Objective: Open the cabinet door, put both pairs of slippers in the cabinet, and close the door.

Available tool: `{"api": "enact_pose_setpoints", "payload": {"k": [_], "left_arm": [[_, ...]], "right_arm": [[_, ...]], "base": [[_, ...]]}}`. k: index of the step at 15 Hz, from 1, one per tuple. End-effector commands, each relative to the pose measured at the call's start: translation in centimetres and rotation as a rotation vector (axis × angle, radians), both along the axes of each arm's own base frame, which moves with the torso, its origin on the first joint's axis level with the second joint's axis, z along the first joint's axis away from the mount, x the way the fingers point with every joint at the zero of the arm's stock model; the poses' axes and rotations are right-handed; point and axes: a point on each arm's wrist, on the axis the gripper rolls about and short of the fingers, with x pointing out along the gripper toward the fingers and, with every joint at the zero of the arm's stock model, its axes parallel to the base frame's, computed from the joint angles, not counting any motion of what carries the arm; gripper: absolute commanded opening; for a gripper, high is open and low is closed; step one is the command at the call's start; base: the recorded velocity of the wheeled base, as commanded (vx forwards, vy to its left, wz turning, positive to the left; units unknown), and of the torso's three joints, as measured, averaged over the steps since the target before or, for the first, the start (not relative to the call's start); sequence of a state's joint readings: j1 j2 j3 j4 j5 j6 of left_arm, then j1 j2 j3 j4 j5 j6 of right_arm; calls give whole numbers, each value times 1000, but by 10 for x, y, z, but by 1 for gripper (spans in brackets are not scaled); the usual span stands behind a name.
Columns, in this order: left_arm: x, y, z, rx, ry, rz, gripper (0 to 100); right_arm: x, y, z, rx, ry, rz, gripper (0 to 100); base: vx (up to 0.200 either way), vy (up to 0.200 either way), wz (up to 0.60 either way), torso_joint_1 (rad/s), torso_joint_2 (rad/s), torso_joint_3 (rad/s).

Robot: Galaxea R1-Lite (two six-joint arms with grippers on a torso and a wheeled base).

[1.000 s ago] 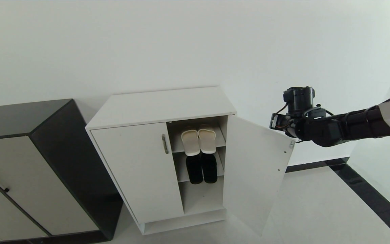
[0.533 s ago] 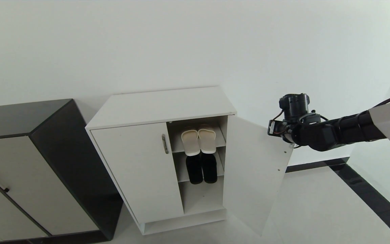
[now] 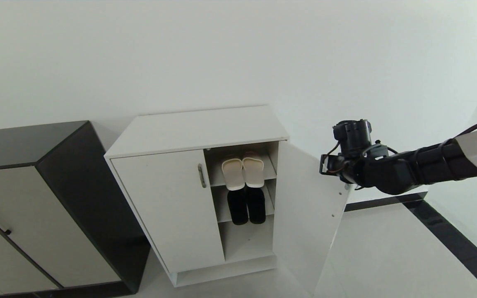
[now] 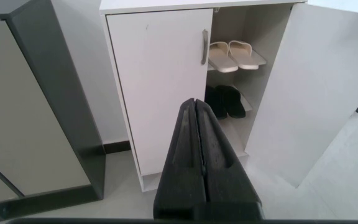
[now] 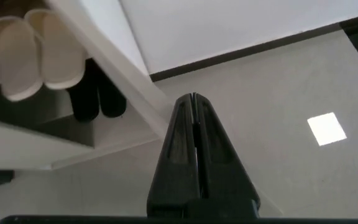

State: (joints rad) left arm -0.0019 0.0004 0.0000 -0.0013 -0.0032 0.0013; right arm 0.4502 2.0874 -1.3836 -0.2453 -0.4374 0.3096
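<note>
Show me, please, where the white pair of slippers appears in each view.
Head view: white slippers on the open compartment's upper shelf.
Left wrist view: white slippers on that shelf, near the door handle.
Right wrist view: white slippers on that shelf.
Shared landmark: black slippers on the shelf just below.

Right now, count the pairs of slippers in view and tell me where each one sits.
2. The white pair lies on the upper shelf of the cabinet; the black pair lies on the middle shelf just below. The closed left door may hide more.
</note>
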Motion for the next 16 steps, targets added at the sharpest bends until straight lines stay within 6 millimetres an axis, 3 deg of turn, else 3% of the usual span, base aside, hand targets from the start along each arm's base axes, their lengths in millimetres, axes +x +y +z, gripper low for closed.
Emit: {"api": "enact_pose_setpoints", "payload": {"k": [1,4,8,12,16], "left_arm": [[0,0,0,0,1,-1,0],[0,0,0,0,1,1,0],[0,0,0,-1,1,-1,0],[0,0,0,0,1,1,0],[0,0,0,-1,1,1,0]], "right_arm": [[-31,17,16,9,-19,74,0],[-57,32,23,11,-21,140,0],[-77,28,20,37,-53,288,0],[-82,25,4,-18,-134,366,0],[-82,26,2,-30,-129,370,0]], "base": [[0,0,0,0,0,0],[0,0,0,0,0,0],[0,0,0,0,0,0],[0,0,0,0,0,0],[0,0,0,0,0,0]]}}
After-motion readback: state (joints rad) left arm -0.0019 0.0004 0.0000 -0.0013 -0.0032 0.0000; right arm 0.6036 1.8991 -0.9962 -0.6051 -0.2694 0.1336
